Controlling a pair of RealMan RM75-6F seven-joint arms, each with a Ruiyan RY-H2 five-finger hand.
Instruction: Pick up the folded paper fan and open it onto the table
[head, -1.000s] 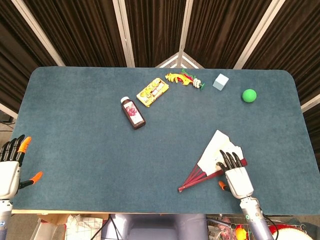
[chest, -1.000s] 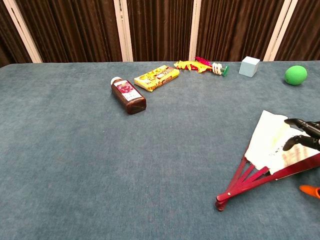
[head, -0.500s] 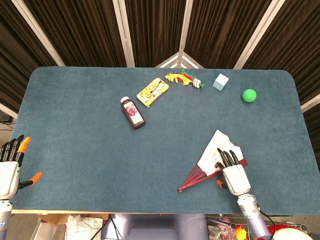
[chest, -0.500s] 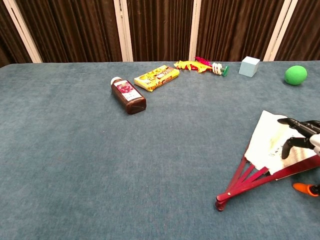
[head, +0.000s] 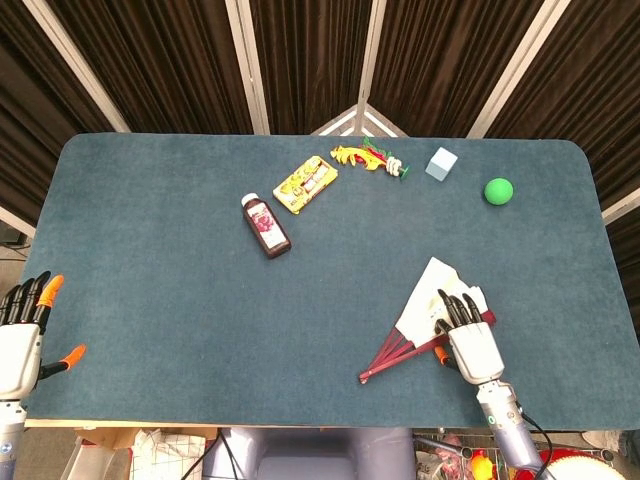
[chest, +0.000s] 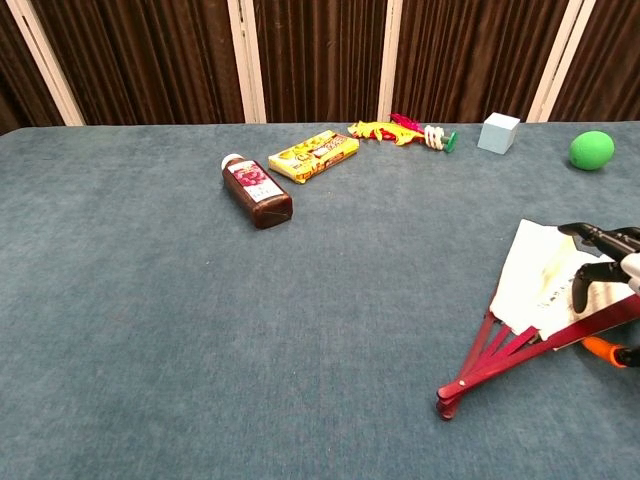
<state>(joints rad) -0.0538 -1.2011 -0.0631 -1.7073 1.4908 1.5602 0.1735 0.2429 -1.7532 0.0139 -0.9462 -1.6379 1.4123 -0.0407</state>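
The paper fan (head: 423, 302) lies partly spread near the table's front right, its white leaf (chest: 538, 272) fanned out from red ribs (chest: 490, 365) that meet at a pivot toward the front. My right hand (head: 470, 338) is on the fan's right edge, dark fingers (chest: 592, 272) curled over the leaf and the orange-tipped thumb under the outer red rib, pinching it. That rib looks slightly raised off the cloth. My left hand (head: 20, 338) hangs over the table's left edge, fingers spread and holding nothing; the chest view does not show it.
A dark sauce bottle (head: 266, 225) lies left of centre. A yellow box (head: 305, 183), a red-and-yellow toy (head: 370, 158), a pale blue cube (head: 441, 163) and a green ball (head: 498, 191) line the back. The table's front edge runs just below the fan.
My right hand has shifted slightly toward the back of the table and its fingers have curled further over the fan. The fan's pivot has slid a little right. The left hand has barely moved.
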